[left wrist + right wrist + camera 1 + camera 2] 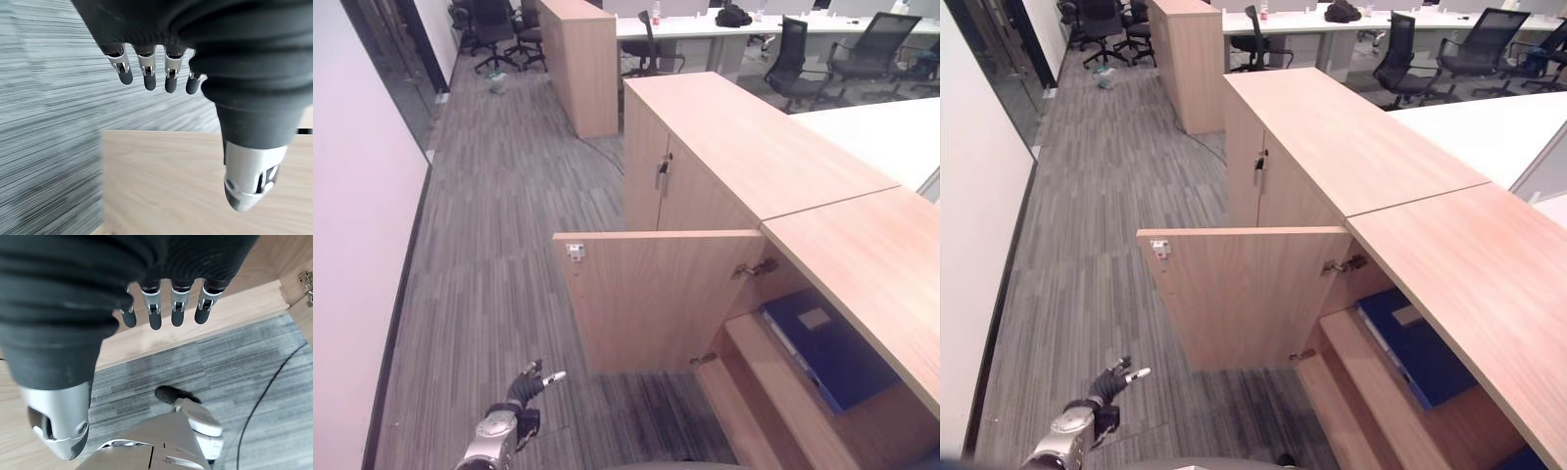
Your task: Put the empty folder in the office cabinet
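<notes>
A dark blue folder (830, 351) lies flat on a shelf inside the light-wood office cabinet (862, 255), under its top board. The cabinet's door (651, 299) stands swung wide open toward the aisle. My left hand (525, 390) hangs low over the grey carpet, in front of the open door and apart from it, fingers relaxed and holding nothing. In the left wrist view its fingers (148, 78) point at the door's wood panel (166, 186). My right hand (154, 316) shows straight fingers over the carpet beside a light-wood board (244, 308), also holding nothing.
A closed cabinet door with a metal handle (662, 172) adjoins the open one. Another wood cabinet (581, 61) stands farther down the aisle. Black office chairs (798, 61) and white desks (705, 27) fill the back. A white wall (357, 245) borders the carpet on the left.
</notes>
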Tool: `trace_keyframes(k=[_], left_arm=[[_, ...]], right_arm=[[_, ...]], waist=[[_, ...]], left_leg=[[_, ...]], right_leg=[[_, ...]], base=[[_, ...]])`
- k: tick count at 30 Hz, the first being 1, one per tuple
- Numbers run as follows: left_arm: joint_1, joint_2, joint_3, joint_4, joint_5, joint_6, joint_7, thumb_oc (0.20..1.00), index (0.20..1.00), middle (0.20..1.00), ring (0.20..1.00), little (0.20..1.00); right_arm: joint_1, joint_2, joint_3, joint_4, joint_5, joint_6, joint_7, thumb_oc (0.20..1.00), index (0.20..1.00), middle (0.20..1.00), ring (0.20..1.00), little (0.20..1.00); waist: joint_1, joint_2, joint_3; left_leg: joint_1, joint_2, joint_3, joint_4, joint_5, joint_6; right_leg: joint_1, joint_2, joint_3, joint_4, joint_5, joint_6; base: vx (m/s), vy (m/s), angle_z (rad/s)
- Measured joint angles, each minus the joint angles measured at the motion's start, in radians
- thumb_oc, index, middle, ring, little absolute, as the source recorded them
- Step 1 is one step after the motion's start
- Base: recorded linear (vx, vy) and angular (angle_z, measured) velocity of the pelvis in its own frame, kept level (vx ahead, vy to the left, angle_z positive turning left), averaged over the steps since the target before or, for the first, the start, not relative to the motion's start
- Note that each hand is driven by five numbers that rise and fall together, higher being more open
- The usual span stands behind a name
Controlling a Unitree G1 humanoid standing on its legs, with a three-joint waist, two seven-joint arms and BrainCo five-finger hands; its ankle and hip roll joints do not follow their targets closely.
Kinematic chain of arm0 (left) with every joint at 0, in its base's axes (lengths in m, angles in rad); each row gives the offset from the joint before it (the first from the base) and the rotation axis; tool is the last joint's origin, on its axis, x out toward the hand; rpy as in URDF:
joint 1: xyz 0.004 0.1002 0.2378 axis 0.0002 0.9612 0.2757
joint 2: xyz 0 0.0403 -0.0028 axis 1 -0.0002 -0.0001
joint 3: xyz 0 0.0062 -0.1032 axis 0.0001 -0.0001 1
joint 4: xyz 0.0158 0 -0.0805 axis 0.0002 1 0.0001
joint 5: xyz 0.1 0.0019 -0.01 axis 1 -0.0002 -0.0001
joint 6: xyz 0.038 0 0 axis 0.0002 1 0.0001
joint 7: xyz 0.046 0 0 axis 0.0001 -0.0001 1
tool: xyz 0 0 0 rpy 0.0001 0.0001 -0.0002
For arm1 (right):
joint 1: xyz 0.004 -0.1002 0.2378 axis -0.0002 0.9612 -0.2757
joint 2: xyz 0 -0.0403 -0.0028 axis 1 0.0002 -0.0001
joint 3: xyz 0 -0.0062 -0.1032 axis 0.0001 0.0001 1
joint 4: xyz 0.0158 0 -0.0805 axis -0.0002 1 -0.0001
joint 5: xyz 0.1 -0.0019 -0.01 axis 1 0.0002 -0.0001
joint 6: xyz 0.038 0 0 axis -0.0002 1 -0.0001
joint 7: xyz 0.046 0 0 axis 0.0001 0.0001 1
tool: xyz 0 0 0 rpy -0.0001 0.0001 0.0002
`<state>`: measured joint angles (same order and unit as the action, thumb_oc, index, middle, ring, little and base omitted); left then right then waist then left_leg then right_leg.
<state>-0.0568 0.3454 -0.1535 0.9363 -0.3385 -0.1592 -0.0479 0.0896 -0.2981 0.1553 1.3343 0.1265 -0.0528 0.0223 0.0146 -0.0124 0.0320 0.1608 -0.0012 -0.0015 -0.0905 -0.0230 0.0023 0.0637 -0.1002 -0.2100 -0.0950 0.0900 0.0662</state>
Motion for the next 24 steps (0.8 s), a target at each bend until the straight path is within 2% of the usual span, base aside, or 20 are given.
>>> trace_keyframes(k=[6,16,24], left_arm=[[-0.041,0.026,0.043,-0.008,-0.012,-0.004,0.013,1.0,1.0,1.0,1.0,1.0],[-0.207,0.165,0.043,-0.008,-0.074,-0.005,0.02,1.0,1.0,1.0,1.0,1.0],[-0.317,0.215,0.041,0.066,-0.089,-0.002,0.017,1.0,1.0,1.0,1.0,1.0]], right_arm=[[0.001,-0.012,0.0,0.0,-0.002,0.0,0.001,1.0,1.0,1.0,1.0,1.0],[-0.014,-0.047,0.037,0.0,-0.032,0.002,0.013,1.0,1.0,1.0,1.0,1.0],[-0.008,-0.055,0.039,0.0,-0.032,0.018,0.023,1.0,1.0,1.0,1.0,1.0]], waist=[[-0.001,0.014,-0.001],[-0.01,0.024,0.006],[-0.033,0.013,0.001]], left_leg=[[0.007,0.009,0.017,0.0,-0.001,-0.001],[0.004,0.022,0.071,-0.001,0.002,-0.01],[0.013,0.022,0.078,0.0,0.001,-0.011]], right_leg=[[0.0,0.01,0.013,-0.001,0.0,0.0],[-0.028,0.027,0.06,-0.001,0.004,0.012],[-0.029,0.03,0.066,-0.001,0.009,0.008]], base=[[0.01,-0.031,-0.1],[0.02,-0.007,-0.16],[0.01,0.002,-0.02]])
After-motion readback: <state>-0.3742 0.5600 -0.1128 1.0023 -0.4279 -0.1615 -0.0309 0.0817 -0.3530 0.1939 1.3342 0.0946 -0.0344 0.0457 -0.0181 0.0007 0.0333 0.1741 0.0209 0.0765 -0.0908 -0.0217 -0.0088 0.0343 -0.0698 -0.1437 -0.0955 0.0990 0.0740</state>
